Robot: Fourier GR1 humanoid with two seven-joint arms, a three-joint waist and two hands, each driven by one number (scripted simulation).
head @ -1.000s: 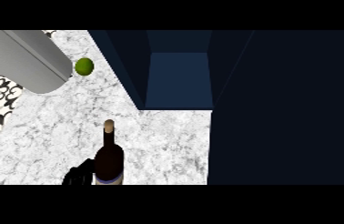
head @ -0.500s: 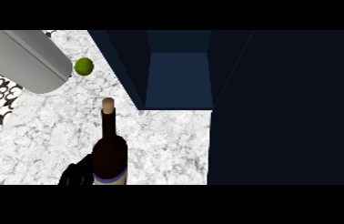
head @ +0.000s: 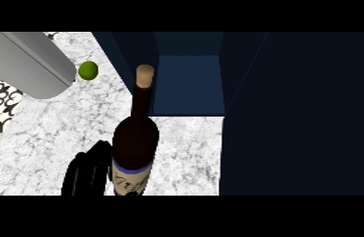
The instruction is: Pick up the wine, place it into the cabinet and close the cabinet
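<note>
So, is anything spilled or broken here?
Nothing stands out. The wine bottle looks whole with its cork in, held by the left hand. The lime sits on the marble counter, and nothing is spilled.

Wine bottle (head: 135, 144): your 11 o'clock, before the cabinet (head: 189, 84).
Lime (head: 88, 70): your 10 o'clock, on the counter (head: 50, 135), left of cabinet.

The wine bottle (head: 136, 139) is of dark glass, smooth, with little shine; its top (head: 145, 74) looks like pale cork and its label (head: 130, 179) like paper. The table (head: 185, 149) looks like white marble with grey veins. The cabinet (head: 292, 111) is dark blue and matt. The left hand (head: 89, 173) is matt black. The grey cylinder (head: 35, 62) is smooth.
</note>
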